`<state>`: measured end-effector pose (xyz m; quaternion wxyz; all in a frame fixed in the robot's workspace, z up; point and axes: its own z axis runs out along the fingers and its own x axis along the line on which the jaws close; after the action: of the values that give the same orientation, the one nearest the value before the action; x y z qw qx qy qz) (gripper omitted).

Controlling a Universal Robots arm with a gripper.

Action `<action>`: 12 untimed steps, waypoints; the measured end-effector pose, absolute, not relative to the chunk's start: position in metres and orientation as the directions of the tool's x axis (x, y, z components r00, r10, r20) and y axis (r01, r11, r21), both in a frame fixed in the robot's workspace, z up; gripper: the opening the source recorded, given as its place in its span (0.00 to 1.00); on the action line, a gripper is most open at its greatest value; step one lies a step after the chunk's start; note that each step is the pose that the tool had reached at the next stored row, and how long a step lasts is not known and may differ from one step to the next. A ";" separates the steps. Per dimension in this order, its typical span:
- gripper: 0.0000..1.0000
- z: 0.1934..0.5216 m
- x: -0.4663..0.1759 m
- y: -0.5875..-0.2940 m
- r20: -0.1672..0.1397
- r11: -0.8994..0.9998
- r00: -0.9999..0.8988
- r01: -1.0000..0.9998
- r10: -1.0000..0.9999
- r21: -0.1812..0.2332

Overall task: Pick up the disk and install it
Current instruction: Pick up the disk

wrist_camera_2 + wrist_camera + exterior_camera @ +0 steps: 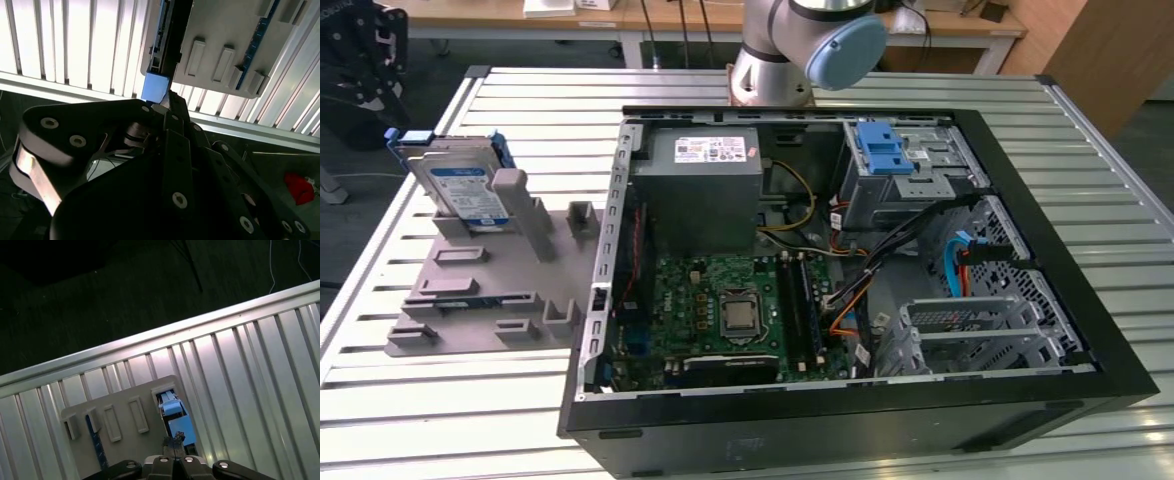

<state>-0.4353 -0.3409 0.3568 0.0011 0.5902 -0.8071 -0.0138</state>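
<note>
**Ribbed metal bench: disk on edge in fixture, tool at its upper end**

Bench [454,440] is a slatted metal top. It carries a grey fixture [480,280] on the exterior view's left and an open PC case [854,425] on the right.

Disk [460,185]: stands on edge in a slot at the far end of the fixture, with its blue-and-white label facing the exterior camera. The blue carrier frame shows along its upper and side edges. A grey post [510,195] of the fixture is just beside it on the exterior view's right. The disk is outside the case and well apart from it.

Tool [367,70]: a black body at the exterior view's far left, above and beside the disk's upper corner. In the second wrist view the tool [167,106] points at a blue corner of the disk [155,86], very near it; contact cannot be judged. In the first wrist view the tool [172,442] sits just over the disk [172,407] in its fixture [120,420] slot. Spread or pressed together: pressed together.

Case interior: motherboard [727,310] in the middle, grey box [700,190] with a white sticker behind it, blue clip [883,150] on the drive cage at the far right. The arm [807,45] rises behind the case.
</note>
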 end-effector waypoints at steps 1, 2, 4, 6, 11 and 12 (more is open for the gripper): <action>0.11 0.357 -0.435 -0.341 -0.015 0.298 -0.298 -0.954 -0.954 0.024; 0.11 0.357 -0.435 -0.341 -0.015 0.293 -0.293 -0.956 -0.956 0.024; 0.11 0.357 -0.435 -0.341 -0.015 0.279 -0.279 -0.960 -0.960 0.024; 0.11 0.357 -0.435 -0.341 -0.015 0.235 -0.236 -0.972 -0.972 0.023; 0.11 0.356 -0.435 -0.341 -0.015 0.158 -0.158 -0.987 -0.987 0.023; 0.11 0.356 -0.435 -0.341 -0.015 0.151 -0.151 -0.988 -0.988 0.023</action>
<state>-0.4353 -0.3409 0.3558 0.0018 0.6515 -0.7586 -0.0135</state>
